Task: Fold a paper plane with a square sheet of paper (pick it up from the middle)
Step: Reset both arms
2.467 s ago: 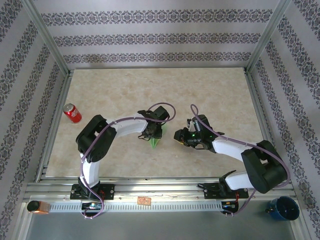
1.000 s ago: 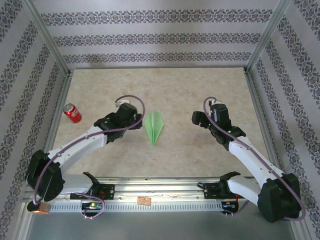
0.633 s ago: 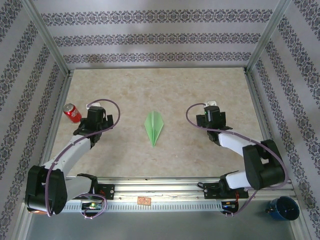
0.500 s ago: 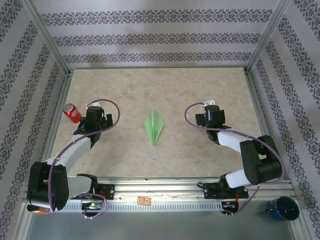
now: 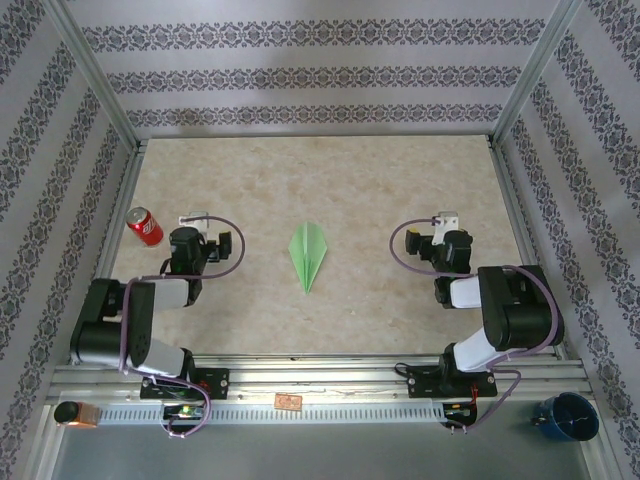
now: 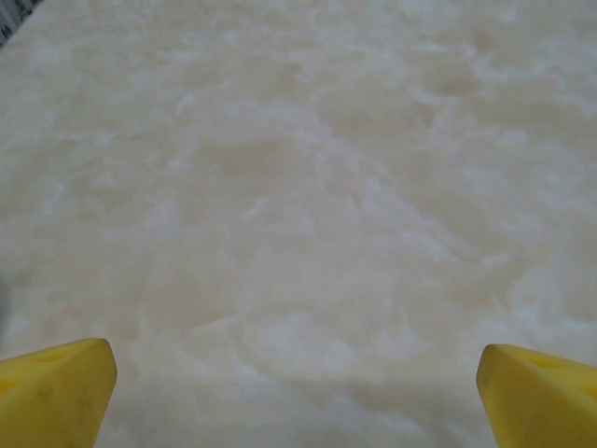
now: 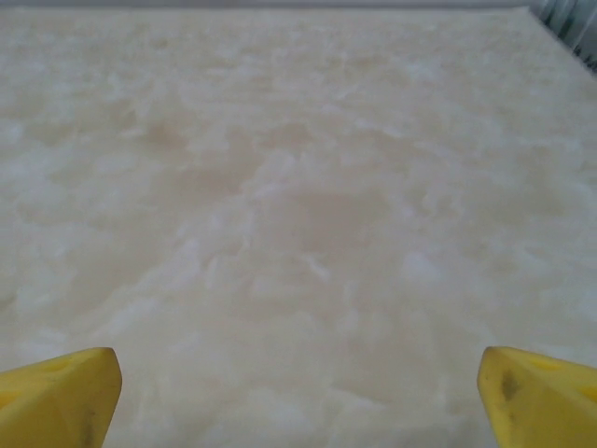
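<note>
Nearest me, along the front rail, an orange block (image 5: pixel 75 413) is sitting at 7 o'clock, a small brown tag (image 5: pixel 288 402) at 6, and a blue cup (image 5: pixel 566 416) at 5. Both arms are folding back close to their bases. The left gripper (image 5: pixel 190 220) is hanging with its jaws spread wide, and its wrist camera is showing yellow fingertips (image 6: pixel 56 392) at the frame corners over the bare table (image 5: pixel 350 180). The right gripper (image 5: pixel 445 222) is likewise standing released. The plane (image 5: pixel 309 256) is lying flat mid-table, running 12 to 6, well apart from both grippers, which are flanking it at 9 and 3 with open tabletop between. A red can (image 5: pixel 145 226) is standing upright at 10 o'clock, just beside the left gripper.
</note>
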